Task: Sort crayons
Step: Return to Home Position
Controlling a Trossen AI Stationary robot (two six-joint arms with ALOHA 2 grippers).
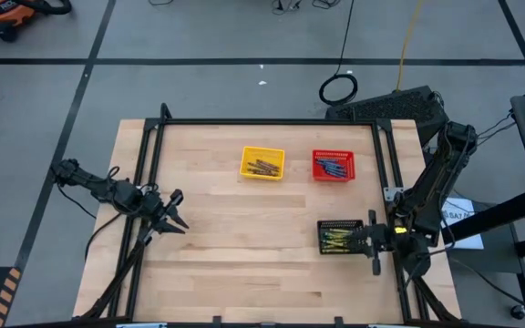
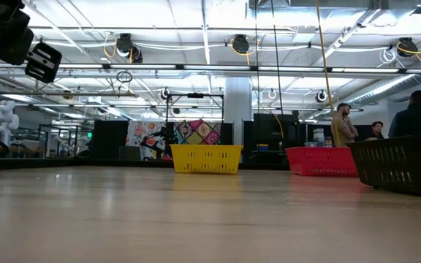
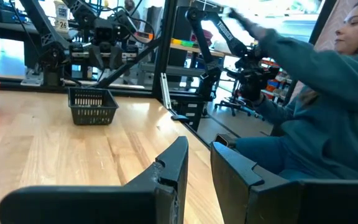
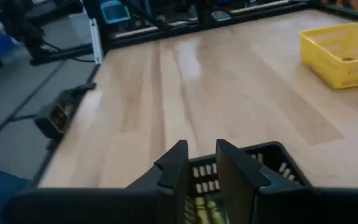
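Crayons lie as thin short sticks in three square mesh baskets on your pale wooden desk. At its left edge your left end effector hangs, fingers slightly apart. Brown sticks lie in the yellow basket, blue in the red basket, yellow-green in the black basket, where your right end effector hovers at the rim, fingers slightly apart

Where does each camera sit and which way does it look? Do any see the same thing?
High view: above the table, looking straight down; both arms show, left gripper near the left edge, right gripper by the black basket.
Low view: at tabletop height, looking level across at the yellow basket and red basket; arm bits up top.
Left wrist view: on the left arm, past its own fingers toward a person.
Right wrist view: on the right arm, past its own fingers onto crayons.
Shared: all four see the black basket.
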